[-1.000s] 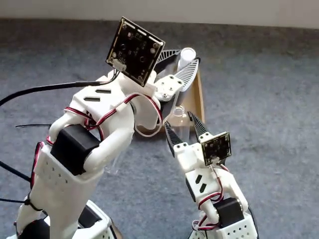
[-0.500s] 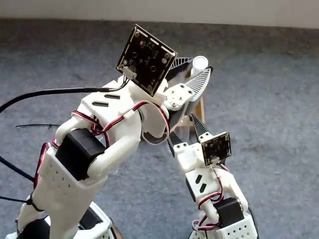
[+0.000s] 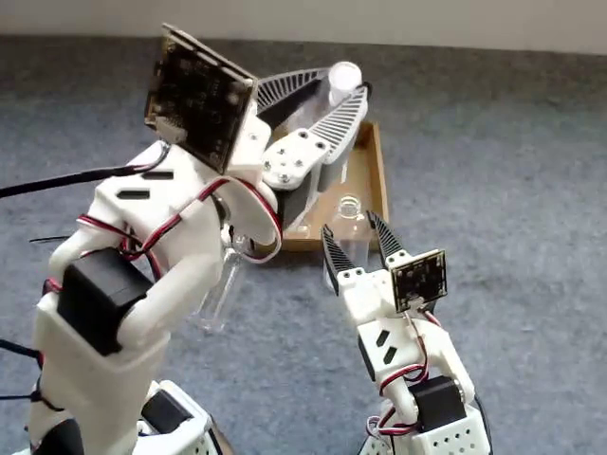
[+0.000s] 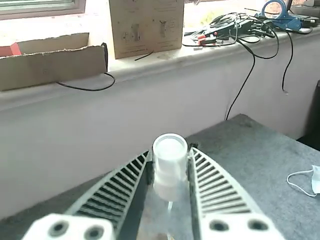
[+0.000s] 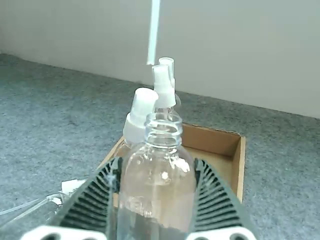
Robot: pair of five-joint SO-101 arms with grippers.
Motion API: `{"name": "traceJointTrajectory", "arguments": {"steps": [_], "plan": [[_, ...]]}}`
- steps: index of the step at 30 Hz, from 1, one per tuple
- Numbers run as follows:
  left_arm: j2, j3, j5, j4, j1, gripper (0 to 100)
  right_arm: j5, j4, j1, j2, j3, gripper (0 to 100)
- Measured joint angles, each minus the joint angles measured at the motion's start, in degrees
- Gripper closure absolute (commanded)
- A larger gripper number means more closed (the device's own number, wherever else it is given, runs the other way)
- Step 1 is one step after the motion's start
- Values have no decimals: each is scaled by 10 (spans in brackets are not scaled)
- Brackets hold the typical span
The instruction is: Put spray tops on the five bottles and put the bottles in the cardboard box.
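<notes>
We see the left gripper (image 3: 347,83) clenched on a white spray top (image 4: 169,159), raised above the cardboard box (image 3: 380,180), with its dip tube (image 5: 153,30) hanging down. The right gripper (image 3: 357,230) grasps an uncapped clear bottle (image 5: 157,175), upright by the box's near wall. Just behind it, 3 capped bottles (image 5: 142,116) stand by the box's side wall.

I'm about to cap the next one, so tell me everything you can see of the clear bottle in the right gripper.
The bottle is clear, plastic by its look, with rounded shoulders and a ridged neck. Its mouth is open, with no spray top on it. It stands upright, clamped between the black ribbed fingers of the right gripper, close to the cardboard box's near edge. Its base is hidden.
</notes>
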Motion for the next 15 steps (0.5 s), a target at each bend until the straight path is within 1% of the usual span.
{"name": "traceJointTrajectory", "arguments": {"steps": [7, 11, 15], "plan": [[0, -8, -1, 8, 1, 896, 0, 0, 0, 0, 0, 995], [0, 17, -1, 8, 11, 896, 0, 0, 0, 0, 0, 995], [0, 58, -1, -33, 17, 896, 0, 0, 0, 0, 0, 995]]}}
